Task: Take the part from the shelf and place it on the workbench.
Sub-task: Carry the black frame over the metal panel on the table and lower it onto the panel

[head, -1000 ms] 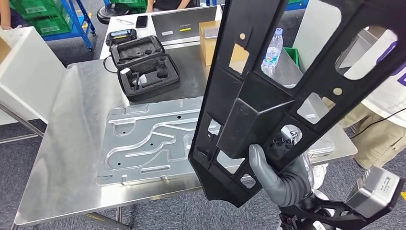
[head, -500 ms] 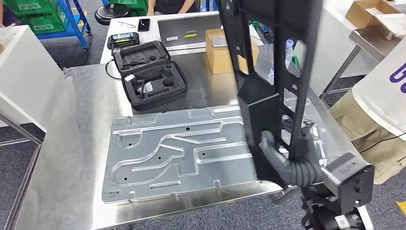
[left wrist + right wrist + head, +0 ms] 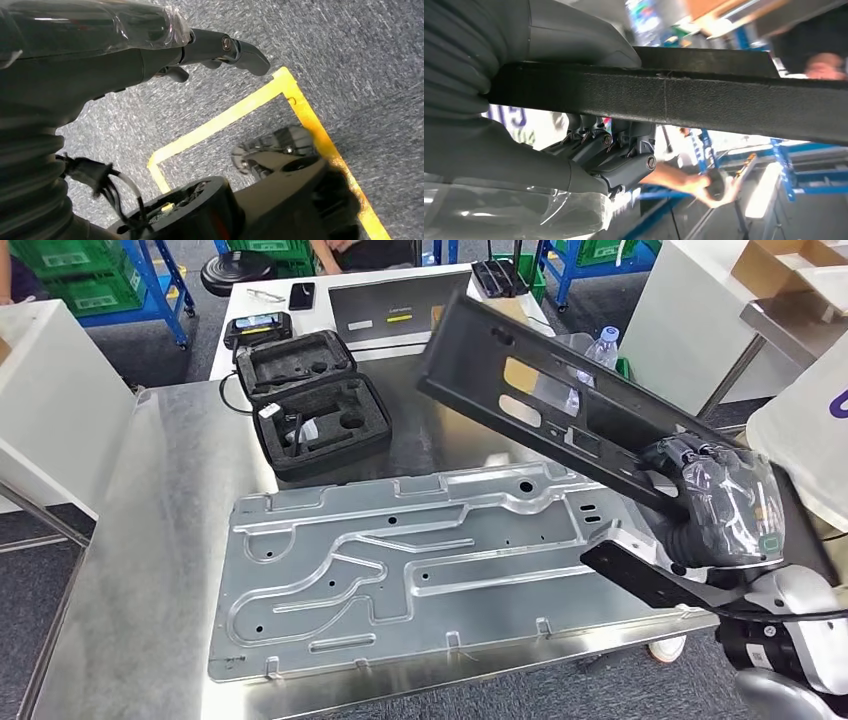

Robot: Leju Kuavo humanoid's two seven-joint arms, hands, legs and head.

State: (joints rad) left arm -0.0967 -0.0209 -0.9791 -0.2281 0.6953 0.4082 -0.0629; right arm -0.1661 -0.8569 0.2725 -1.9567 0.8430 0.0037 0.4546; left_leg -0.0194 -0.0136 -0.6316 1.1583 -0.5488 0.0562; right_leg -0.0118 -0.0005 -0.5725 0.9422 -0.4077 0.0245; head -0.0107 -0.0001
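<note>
The part is a long black plastic frame with cut-outs [image 3: 545,400]. It hangs slanted above the right side of the steel workbench [image 3: 150,540], its far end towards the back. My right hand [image 3: 715,505], under clear film, grips its near end beside the bench's right edge. In the right wrist view the part's black edge [image 3: 704,105] crosses the picture, with my right hand [image 3: 549,125] wrapped around it and its fingers [image 3: 619,155] curled under. My left hand [image 3: 150,55] hangs over grey carpet, fingers [image 3: 235,47] stretched out and holding nothing.
A large stamped metal plate [image 3: 420,560] lies on the bench under the part. An open black foam case [image 3: 310,400] sits behind it. A water bottle [image 3: 603,345] and a person in white [image 3: 800,430] are at the right. A white table [image 3: 240,285] stands behind.
The part has swung down from standing upright in front of the camera to a low slant over the bench's right side. My right hand turned with it. The camera view also shifted.
</note>
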